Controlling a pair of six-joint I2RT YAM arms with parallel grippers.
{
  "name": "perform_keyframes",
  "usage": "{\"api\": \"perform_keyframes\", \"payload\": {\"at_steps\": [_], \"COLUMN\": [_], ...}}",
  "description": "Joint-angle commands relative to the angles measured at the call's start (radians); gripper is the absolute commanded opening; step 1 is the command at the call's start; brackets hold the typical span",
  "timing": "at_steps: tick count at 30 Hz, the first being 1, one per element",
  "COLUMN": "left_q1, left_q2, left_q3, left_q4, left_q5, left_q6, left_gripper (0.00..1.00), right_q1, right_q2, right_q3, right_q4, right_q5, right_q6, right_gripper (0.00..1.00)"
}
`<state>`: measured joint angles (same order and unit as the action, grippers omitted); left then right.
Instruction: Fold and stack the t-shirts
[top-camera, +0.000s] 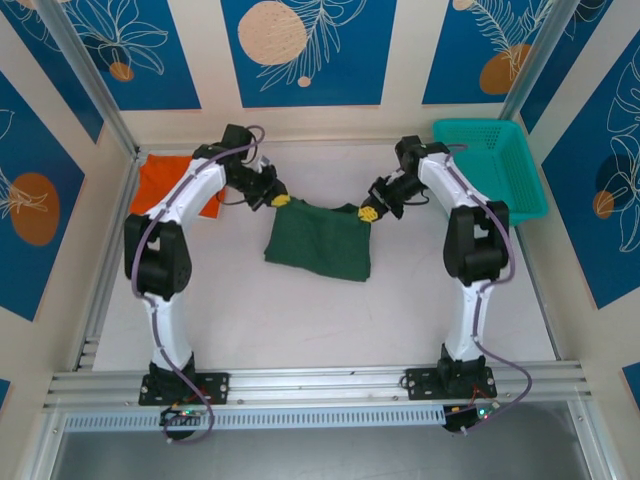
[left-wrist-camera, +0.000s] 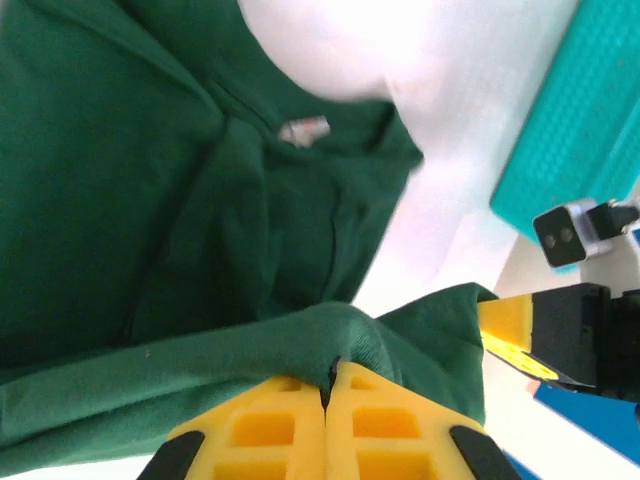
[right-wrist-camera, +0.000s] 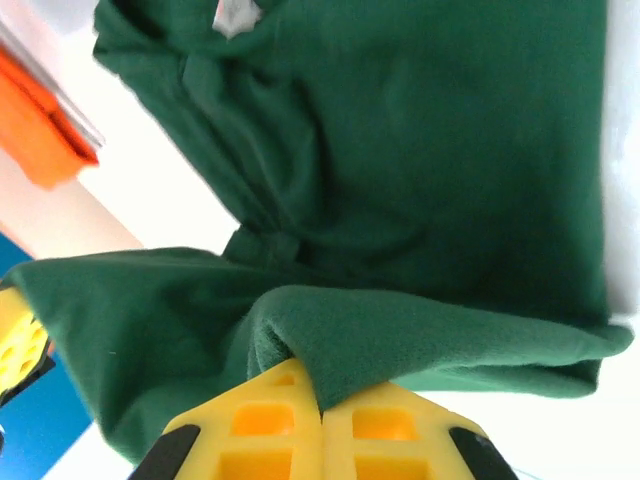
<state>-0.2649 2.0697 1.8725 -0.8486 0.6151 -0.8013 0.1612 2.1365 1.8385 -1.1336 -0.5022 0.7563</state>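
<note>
A dark green t-shirt (top-camera: 320, 242) lies partly folded in the middle of the white table, its far edge lifted. My left gripper (top-camera: 281, 200) is shut on the shirt's far left corner, the green cloth (left-wrist-camera: 250, 350) pinched between its yellow fingers (left-wrist-camera: 270, 430). My right gripper (top-camera: 368, 213) is shut on the far right corner, a fold of the green t-shirt (right-wrist-camera: 420, 330) clamped in its yellow fingers (right-wrist-camera: 390, 440). A bright orange t-shirt (top-camera: 165, 182) lies folded at the far left of the table, partly behind my left arm. Its orange edge (right-wrist-camera: 40, 130) shows in the right wrist view.
A teal mesh basket (top-camera: 495, 160) stands at the far right corner; its wall (left-wrist-camera: 570, 130) is in the left wrist view. Metal frame posts and a rail border the table (top-camera: 300, 320), which is bare white in front of the green shirt.
</note>
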Motion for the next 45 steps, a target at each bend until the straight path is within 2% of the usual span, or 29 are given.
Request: {"api": "perform_keyframes", "payload": {"at_steps": [1,2,3,4,5,6,7,8,9,10,11,13,15,17,19,21,25,30,39,41,43,45], "left_q1": [0.044,0.052,0.058,0.065,0.070,0.074,0.076,0.077,0.077,0.078,0.077,0.078,0.070,0.066,0.064,0.064,0.059,0.049,0.034,0.030,0.028,0.025], "left_q2": [0.147,0.193,0.245,0.291,0.335,0.369,0.407,0.447,0.478,0.507,0.522,0.505,0.459,0.414,0.410,0.437,0.488,0.536,0.600,0.607,0.608,0.602], "left_q3": [0.161,0.206,0.255,0.304,0.356,0.396,0.462,0.548,0.623,0.702,0.755,0.767,0.731,0.651,0.607,0.606,0.618,0.644,0.646,0.647,0.649,0.649], "left_q4": [-0.043,-0.066,-0.073,-0.076,-0.061,-0.021,0.009,0.010,0.005,0.005,0.004,-0.010,-0.061,-0.103,-0.118,-0.128,-0.106,-0.136,-0.113,-0.101,-0.089,-0.085], "left_q5": [-0.072,-0.086,-0.094,-0.102,-0.098,-0.073,-0.052,-0.046,-0.042,-0.030,-0.017,-0.011,-0.043,-0.108,-0.127,-0.129,-0.120,-0.209,-0.166,-0.157,-0.139,-0.134], "left_q6": [-0.065,-0.078,-0.090,-0.103,-0.121,-0.134,-0.155,-0.172,-0.177,-0.172,-0.165,-0.124,-0.028,0.066,0.111,0.145,0.159,0.190,0.205,0.200,0.195,0.193], "left_gripper": [0.00,0.00,0.08,0.27,0.31,0.20,0.21,0.38,0.48,0.50,0.52,0.60,0.69,0.75,0.75,0.75,0.74,0.75,0.67,0.63,0.50,0.45], "right_q1": [-0.017,-0.025,-0.034,-0.045,-0.056,-0.065,-0.075,-0.086,-0.097,-0.106,-0.112,-0.117,-0.108,-0.086,-0.068,-0.052,-0.015,-0.001,0.009,0.010,0.012,0.011], "right_q2": [0.129,0.176,0.229,0.283,0.320,0.340,0.357,0.364,0.362,0.351,0.332,0.296,0.258,0.221,0.218,0.232,0.238,0.255,0.284,0.289,0.293,0.302], "right_q3": [0.144,0.197,0.247,0.322,0.378,0.409,0.438,0.453,0.455,0.452,0.440,0.413,0.384,0.348,0.325,0.320,0.299,0.279,0.269,0.265,0.261,0.267], "right_q4": [-0.080,-0.091,-0.102,-0.123,-0.127,-0.116,-0.108,-0.102,-0.101,-0.108,-0.103,-0.077,-0.055,-0.024,-0.005,-0.014,0.013,0.035,0.027,0.021,0.025,0.021], "right_q5": [-0.028,-0.027,-0.024,-0.007,0.015,0.018,0.010,0.001,-0.001,0.024,0.049,0.042,0.030,0.039,0.005,-0.001,0.074,0.119,0.181,0.198,0.198,0.196], "right_q6": [0.091,0.106,0.122,0.141,0.158,0.174,0.201,0.227,0.241,0.250,0.246,0.227,0.199,0.152,0.114,0.081,0.023,0.006,0.002,0.005,0.003,0.008], "right_gripper": [0.00,0.05,0.14,0.23,0.24,0.23,0.23,0.21,0.16,0.12,0.12,0.13,0.15,0.34,0.46,0.50,0.56,0.55,0.51,0.51,0.50,0.48]}}
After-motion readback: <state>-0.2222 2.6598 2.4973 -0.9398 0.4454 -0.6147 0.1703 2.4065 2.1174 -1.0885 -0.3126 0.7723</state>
